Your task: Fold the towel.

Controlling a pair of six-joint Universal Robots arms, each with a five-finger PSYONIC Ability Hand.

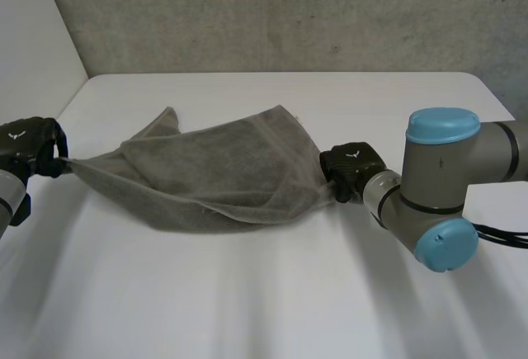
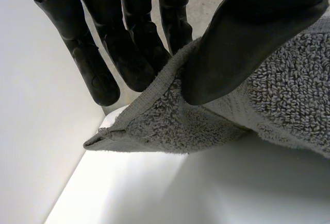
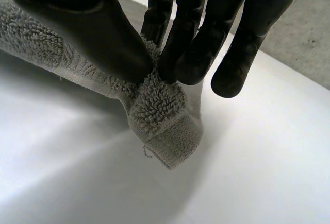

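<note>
Towel (image 1: 219, 173) position: slung between the two hands, long axis running side to side across the bench (image 1: 247, 309); the cloth is rumpled and doubled on itself, with two flaps peaking toward the far edge and the near edge drooping in a shallow curve; whether the middle rests on the bench or hangs just above it cannot be told for certain from the head view.

Left hand (image 1: 29, 148): clamped on the towel's left end; in its wrist view the thumb presses a hemmed corner against the fingers (image 2: 131, 59), the corner tip poking out just past the pinch.

Right hand (image 1: 351, 169): clamped on the opposite end; its wrist view shows thumb and fingers closed together on the pile, a short hemmed corner hanging below the grip, lifted off the bench.

Governing relation: each hand holds one end of the same long axis, so neither needs to reach; the loose cloth lies between them.

Judgement: the fold is not yet made; the next move probably calls for carrying both held corners in step, so that the held edge lands square on the opposite edge; uneven travel would skew the fold.
</note>
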